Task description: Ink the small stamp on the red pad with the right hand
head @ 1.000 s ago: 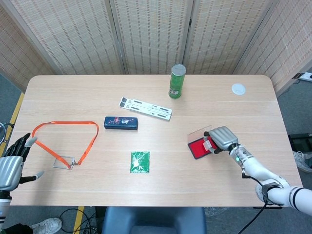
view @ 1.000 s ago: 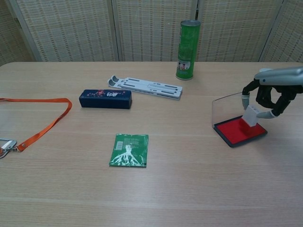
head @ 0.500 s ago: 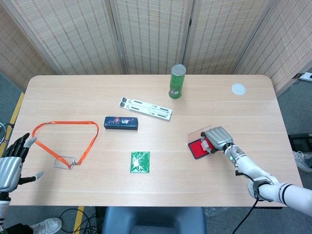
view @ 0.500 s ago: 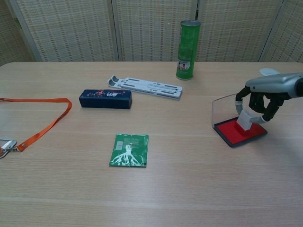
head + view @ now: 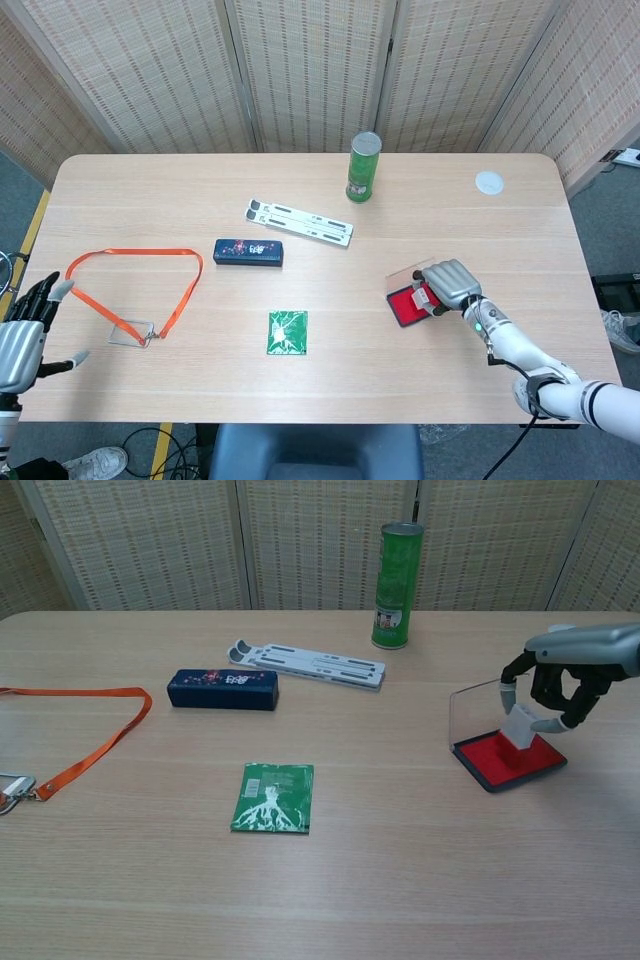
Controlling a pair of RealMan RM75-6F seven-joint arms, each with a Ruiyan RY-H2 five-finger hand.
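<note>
my right hand (image 5: 562, 685) pinches the small stamp (image 5: 519, 725) over the red pad (image 5: 508, 759); my left hand (image 5: 22, 335) hangs with fingers spread off the bench (image 5: 300, 380).

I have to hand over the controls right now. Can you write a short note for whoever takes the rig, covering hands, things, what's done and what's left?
Right hand: holds the small stamp in its fingers, over the red pad.
Left hand: open, holds nothing, at the near left table edge by the orange lanyard.
Red pad: on the right side of the table, clear lid standing up behind it.
Done: stamp picked up and brought to the pad; its lower end sits at the red surface.
Left: whether ink has taken cannot be seen; press if unsure, then lift.
</note>
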